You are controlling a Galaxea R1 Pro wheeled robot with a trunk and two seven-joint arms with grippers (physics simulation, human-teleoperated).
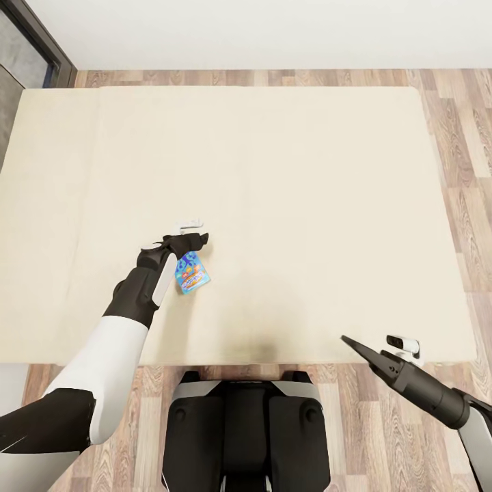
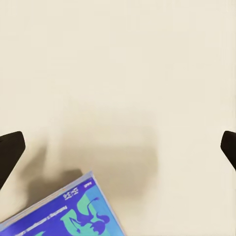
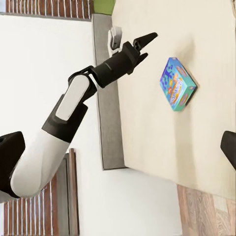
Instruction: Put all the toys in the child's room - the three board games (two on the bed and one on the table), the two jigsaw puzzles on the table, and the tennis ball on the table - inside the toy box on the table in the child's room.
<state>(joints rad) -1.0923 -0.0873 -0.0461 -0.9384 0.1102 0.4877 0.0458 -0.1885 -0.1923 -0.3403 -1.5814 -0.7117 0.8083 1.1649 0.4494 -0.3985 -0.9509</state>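
Observation:
One blue board game (image 1: 193, 273) with cartoon print lies on the beige bed (image 1: 307, 205), near its front edge. My left gripper (image 1: 198, 240) hovers just beyond the box's far end, open, with nothing between its fingers. In the left wrist view the gripper (image 2: 118, 147) has its fingertips (image 2: 10, 150) far apart, and the board game (image 2: 64, 211) sits off to one side of them. My right gripper (image 1: 355, 346) hangs open over the bed's front right edge. Its wrist view shows the board game (image 3: 177, 83), the left gripper (image 3: 145, 42) and the bed's grey frame edge (image 3: 105, 98).
Wooden floor (image 1: 465, 171) runs along the bed's right side and far end, with a white wall (image 1: 273, 27) beyond. A dark door frame (image 1: 41, 48) stands at the far left. My base (image 1: 246, 430) is right against the bed's front edge.

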